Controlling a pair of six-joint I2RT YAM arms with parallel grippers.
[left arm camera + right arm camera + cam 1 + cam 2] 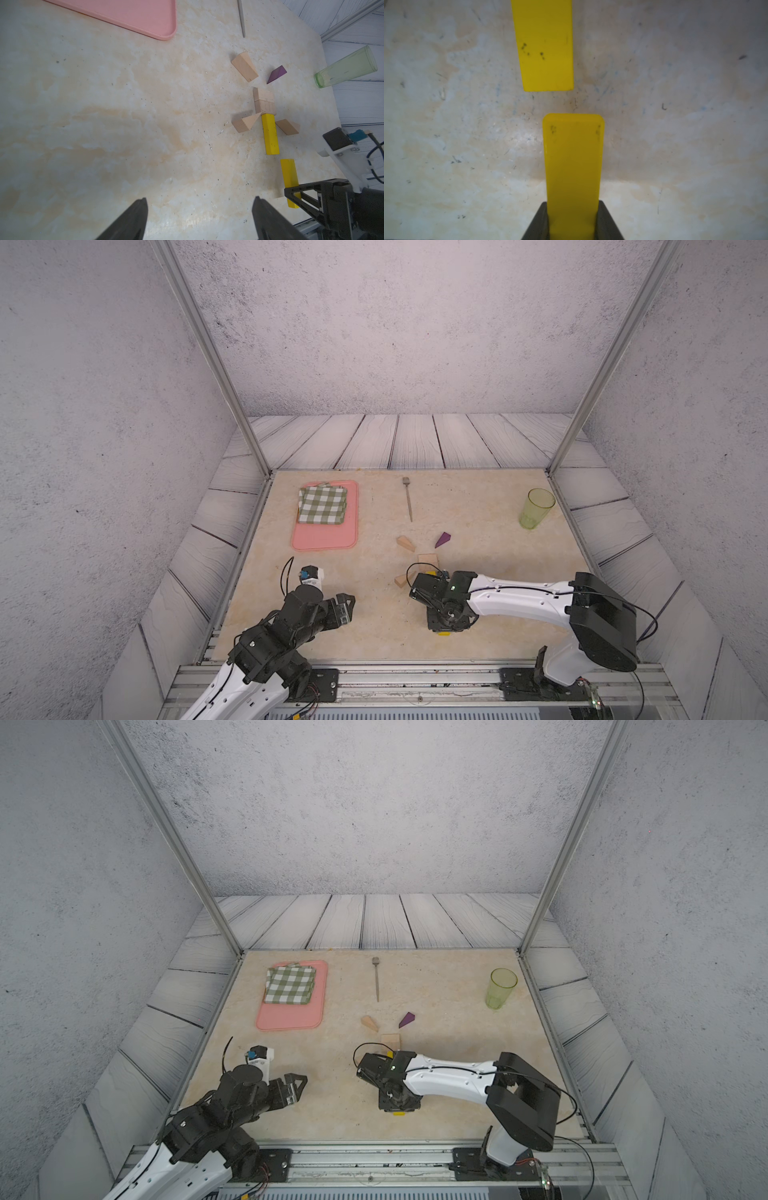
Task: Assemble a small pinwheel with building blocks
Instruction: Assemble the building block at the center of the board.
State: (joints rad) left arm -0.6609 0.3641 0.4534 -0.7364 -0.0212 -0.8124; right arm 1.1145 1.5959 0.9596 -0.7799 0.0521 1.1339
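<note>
The pinwheel lies part-built right of centre: a pale-wood hub [264,101] of two short blocks, with a yellow bar [269,135] butted against it. Two wood wedges [246,123] [287,127] flank that bar. A third wood wedge [405,543] and the purple wedge [443,539] lie apart beyond the hub. My right gripper [572,204] is shut on a second yellow bar [573,162]. That bar's free end is a short gap from the lying bar's end and slightly offset sideways. My left gripper [200,200] is open over bare table, well left of the blocks.
A pink tray [324,541] holding a folded green-checked cloth [323,504] sits at the back left. A metal fork [408,497] lies behind the blocks. A green translucent cup [537,509] stands at the back right near the frame post.
</note>
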